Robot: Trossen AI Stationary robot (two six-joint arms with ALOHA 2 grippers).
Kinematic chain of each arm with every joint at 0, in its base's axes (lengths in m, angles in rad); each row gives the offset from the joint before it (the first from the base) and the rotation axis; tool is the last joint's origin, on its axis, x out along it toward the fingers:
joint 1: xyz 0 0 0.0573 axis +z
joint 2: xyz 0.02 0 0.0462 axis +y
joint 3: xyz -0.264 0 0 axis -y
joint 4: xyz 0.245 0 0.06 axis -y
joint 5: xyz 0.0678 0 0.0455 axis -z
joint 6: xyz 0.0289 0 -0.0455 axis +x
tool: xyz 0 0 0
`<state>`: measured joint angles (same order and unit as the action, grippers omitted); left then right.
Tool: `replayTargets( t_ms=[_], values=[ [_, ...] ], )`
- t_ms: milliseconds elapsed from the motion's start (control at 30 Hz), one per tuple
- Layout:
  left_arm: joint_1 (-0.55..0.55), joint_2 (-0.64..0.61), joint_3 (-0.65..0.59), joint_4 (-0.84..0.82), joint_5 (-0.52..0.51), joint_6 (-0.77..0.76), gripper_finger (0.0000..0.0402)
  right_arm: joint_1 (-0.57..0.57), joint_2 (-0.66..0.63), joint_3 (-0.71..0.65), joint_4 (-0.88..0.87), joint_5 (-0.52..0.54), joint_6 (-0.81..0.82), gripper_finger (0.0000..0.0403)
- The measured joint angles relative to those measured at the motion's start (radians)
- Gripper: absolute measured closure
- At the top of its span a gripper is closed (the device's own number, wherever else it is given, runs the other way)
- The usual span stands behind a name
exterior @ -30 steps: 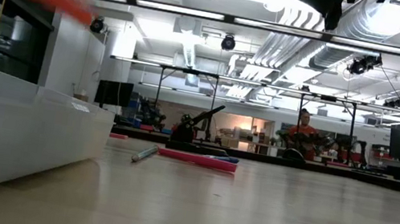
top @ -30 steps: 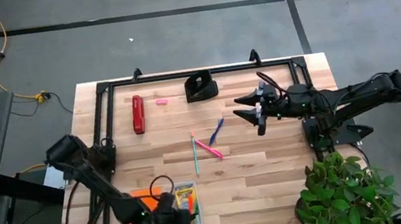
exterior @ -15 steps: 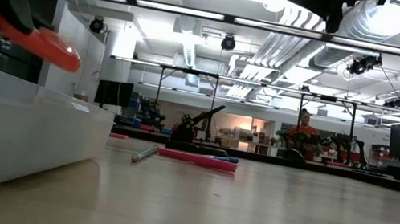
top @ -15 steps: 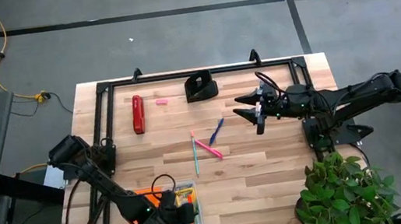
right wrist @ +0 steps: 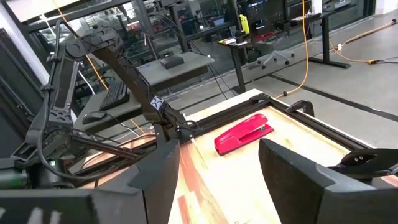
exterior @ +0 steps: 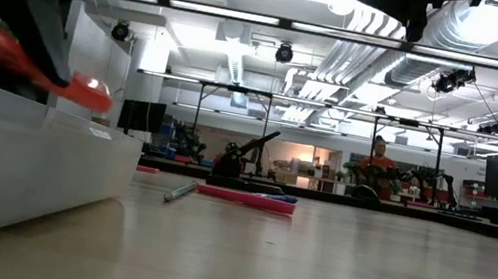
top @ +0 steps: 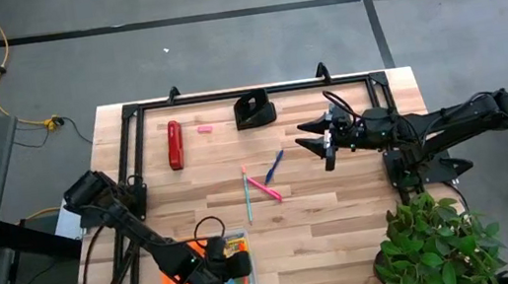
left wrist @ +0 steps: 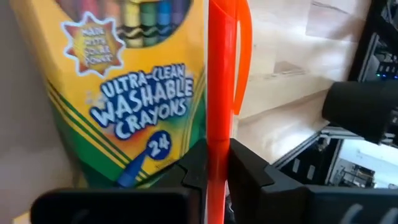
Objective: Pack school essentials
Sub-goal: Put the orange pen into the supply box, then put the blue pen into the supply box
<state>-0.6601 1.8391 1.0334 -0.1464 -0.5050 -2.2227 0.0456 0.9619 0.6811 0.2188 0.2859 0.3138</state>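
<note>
Two arms over table [top: 343,209]. Left gripper [left wrist: 214,171] low over clear bin [top: 232,237] at near edge, fingers clamped on orange-red pen [left wrist: 219,81], just above crayon box [left wrist: 124,87] in bin. Right gripper [top: 322,140] hovering past blue pen [top: 273,165], pink pen [top: 265,188], green pen [top: 247,195] mid-table, fingers partly open, holding nothing.

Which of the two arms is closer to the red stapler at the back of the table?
Neither is close, but the right gripper is nearer, hovering open across the table from the red stapler. The left gripper is down at the front edge, holding an orange pen over the crayon box.
</note>
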Motion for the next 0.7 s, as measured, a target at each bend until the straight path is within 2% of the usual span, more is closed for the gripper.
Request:
replayTargets(
  t_ms=[700],
  values=[
    [0.012,0.007,0.0,0.011,0.016,0.049,0.0309,0.0,0.0,0.0,-0.001,0.0,0.0,0.0192]
  ],
)
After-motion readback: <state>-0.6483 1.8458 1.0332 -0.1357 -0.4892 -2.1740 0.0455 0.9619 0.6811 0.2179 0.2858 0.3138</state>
